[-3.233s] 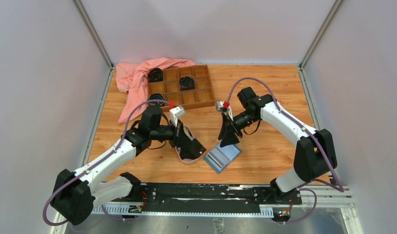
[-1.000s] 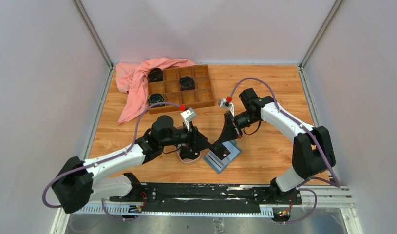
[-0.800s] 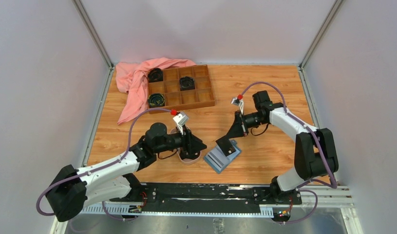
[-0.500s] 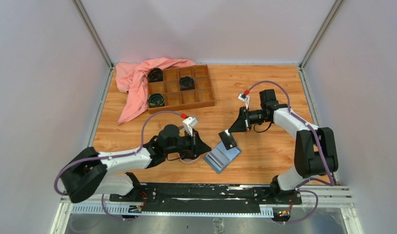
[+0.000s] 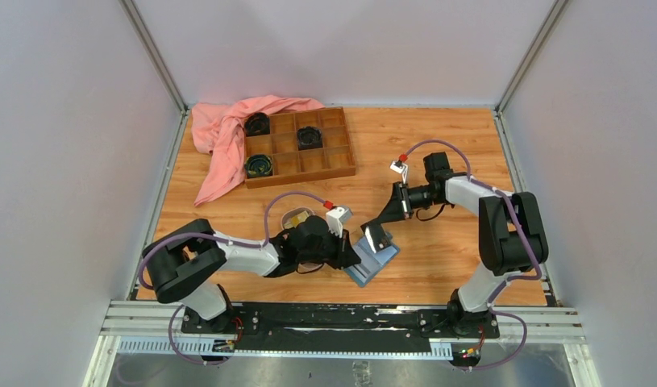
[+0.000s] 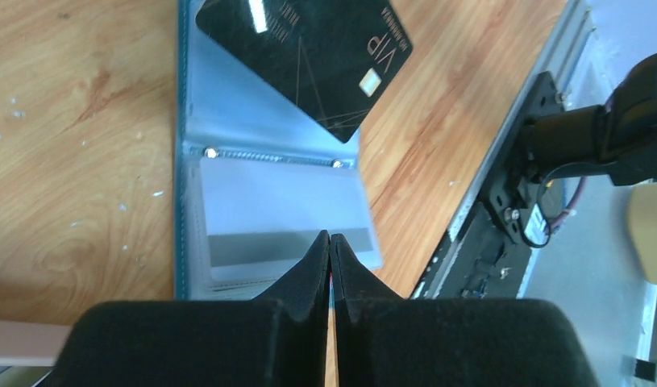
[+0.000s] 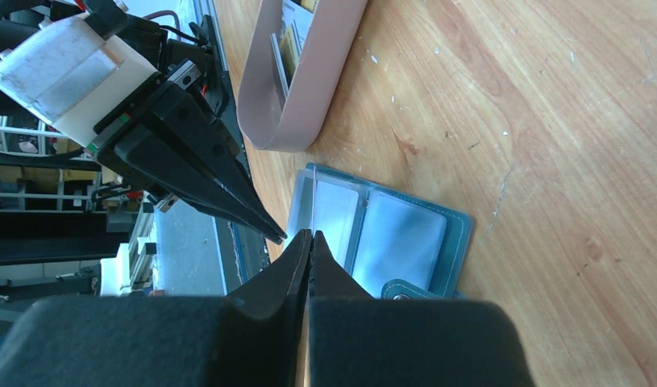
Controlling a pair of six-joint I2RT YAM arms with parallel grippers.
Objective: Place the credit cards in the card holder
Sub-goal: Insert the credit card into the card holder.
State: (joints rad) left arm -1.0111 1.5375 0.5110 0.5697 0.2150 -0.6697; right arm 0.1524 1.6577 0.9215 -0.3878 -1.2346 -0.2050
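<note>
The card holder (image 5: 375, 261) lies open on the wood, blue with pale sleeves (image 6: 260, 113). A grey-white card (image 6: 284, 251) sits in its near sleeve. My left gripper (image 6: 330, 236) is shut, tips over that near leaf's edge; I see nothing between them. In the top view the left gripper (image 5: 355, 258) is at the holder's left side. My right gripper (image 5: 384, 225) is shut on a black credit card (image 5: 378, 239), which hangs tilted over the far leaf, marked VIP (image 6: 309, 56). From the right wrist, my right gripper (image 7: 310, 234) points at the holder (image 7: 397, 238).
A pink oval dish (image 7: 309, 89) with a yellow card (image 5: 299, 216) stands just left of the holder. At the back left are a wooden compartment tray (image 5: 329, 159) with dark round items and a pink cloth (image 5: 224, 137). The arms' base rail runs along the near edge.
My left arm swung right from the pink dish to the holder's left edge and its jaws closed. My right gripper drew back to the right, keeping the black card over the holder.
</note>
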